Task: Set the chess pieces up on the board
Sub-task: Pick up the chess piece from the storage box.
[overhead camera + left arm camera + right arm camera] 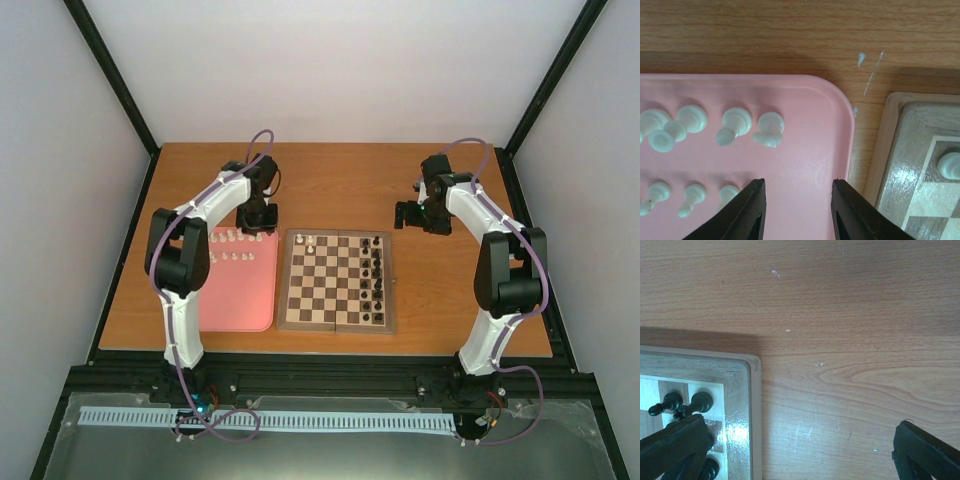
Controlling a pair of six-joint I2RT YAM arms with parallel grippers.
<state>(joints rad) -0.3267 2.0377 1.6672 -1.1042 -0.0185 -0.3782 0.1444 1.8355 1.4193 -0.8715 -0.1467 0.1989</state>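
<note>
Over the far right corner of the pink tray, my left hand hangs released. Its two black, wedge-shaped fingers stand apart, with only bare tray floor showing between them. The tray is smooth, with a rounded corner and a low raised lip.

On it stand the white chess pieces, glossy little turned shapes with round heads and flared bases, in two rows to the left of my fingers. The wrist view cuts both rows off at its left edge, and the pieces lean and blur together, so I cannot name their kinds.

Near the tray's right edge, past a strip of wood-grain surface, lies the board. Its tan frame is stepped, and its light and dark squares shine with glare. One white piece sits near its corner, half cut off by the picture's right edge.

The overhead view shows what the wrists cannot. It takes in the whole square board, with three white pieces in its far left corner and black pieces lined along its right side. The tray's pieces are mere pale dots there.

My right hand is released too, its fingers wide apart at the bottom corners of its view. It hangs above bare surface, beside the far right corner of the board. Its left finger hides part of the black pieces there.
</note>
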